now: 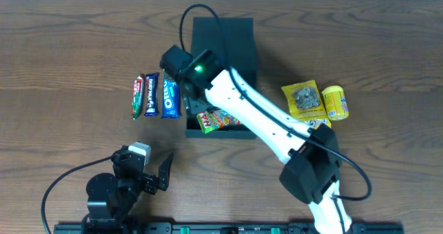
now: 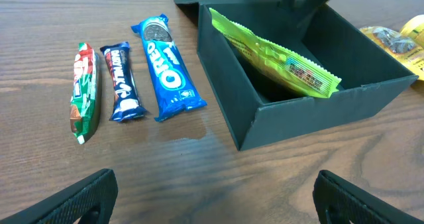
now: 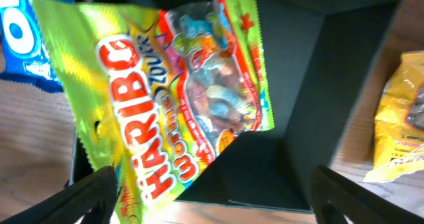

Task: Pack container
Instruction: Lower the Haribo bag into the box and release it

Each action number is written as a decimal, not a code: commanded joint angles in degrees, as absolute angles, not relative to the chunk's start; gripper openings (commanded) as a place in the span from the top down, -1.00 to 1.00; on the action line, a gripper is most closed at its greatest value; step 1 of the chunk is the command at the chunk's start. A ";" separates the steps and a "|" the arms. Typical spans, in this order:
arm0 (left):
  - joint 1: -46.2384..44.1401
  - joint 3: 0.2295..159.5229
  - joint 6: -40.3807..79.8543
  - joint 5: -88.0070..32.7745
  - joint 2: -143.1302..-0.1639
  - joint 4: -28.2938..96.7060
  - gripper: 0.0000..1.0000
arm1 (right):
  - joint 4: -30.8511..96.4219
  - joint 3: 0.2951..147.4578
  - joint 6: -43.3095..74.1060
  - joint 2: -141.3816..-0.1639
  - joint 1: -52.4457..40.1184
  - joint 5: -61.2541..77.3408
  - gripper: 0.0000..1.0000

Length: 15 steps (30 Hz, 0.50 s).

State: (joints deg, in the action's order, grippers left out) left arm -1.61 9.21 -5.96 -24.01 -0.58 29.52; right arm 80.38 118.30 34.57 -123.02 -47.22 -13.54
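The dark teal container stands in the middle of the table with its flap lid open at the back. A green Haribo packet leans inside it against the front wall, sticking up over the rim. My right gripper hangs over the box's back left part, open and empty, with the Haribo packet just below its left finger. My left gripper is open and empty, low over the table in front of the box.
Left of the box lie three bars in a row: a green and red bar, a dark blue bar and a blue Oreo pack. Right of the box lie a yellow packet and a smaller yellow pack.
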 commanded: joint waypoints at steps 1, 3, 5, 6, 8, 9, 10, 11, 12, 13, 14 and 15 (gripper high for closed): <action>-1.48 8.27 -5.54 -24.62 -0.21 29.56 -0.91 | 80.60 119.37 33.47 -120.62 -45.50 -13.89 -0.78; -1.48 8.27 -5.54 -24.62 -0.21 29.56 -0.91 | 79.44 118.69 32.56 -120.77 -44.45 -11.66 -0.29; -1.48 8.27 -5.54 -24.62 -0.21 29.56 -0.91 | 76.25 117.49 29.10 -120.88 -43.83 -6.46 -0.16; -1.48 8.27 -5.54 -24.62 -0.21 29.56 -0.91 | 74.61 116.73 26.87 -120.90 -43.51 -3.14 -0.16; -1.48 8.27 -5.54 -24.62 -0.21 29.56 -0.91 | 71.53 114.41 22.50 -120.99 -43.16 3.03 -0.17; -1.48 8.27 -5.54 -24.62 -0.21 29.56 -0.91 | 70.87 113.40 21.47 -121.05 -43.05 4.34 -0.17; -1.48 8.27 -5.54 -24.62 -0.21 29.56 -0.91 | 70.37 111.68 20.91 -121.05 -42.74 4.75 -0.18; -1.48 8.27 -5.54 -24.62 -0.21 29.56 -0.91 | 70.22 110.61 20.88 -121.05 -42.61 4.75 -0.18; -1.48 8.27 -5.54 -24.62 -0.21 29.56 -0.91 | 70.19 109.10 20.84 -121.05 -42.30 4.82 -0.16; -1.48 8.27 -5.54 -24.62 -0.21 29.56 -0.91 | 69.97 107.70 20.03 -121.05 -42.02 5.32 -0.14; -1.48 8.27 -5.54 -24.62 -0.21 29.56 -0.91 | 69.49 106.61 18.81 -121.05 -41.82 6.61 -0.12; -1.48 8.27 -5.54 -24.62 -0.21 29.56 -0.91 | 68.16 104.75 16.86 -121.05 -41.74 8.99 -0.11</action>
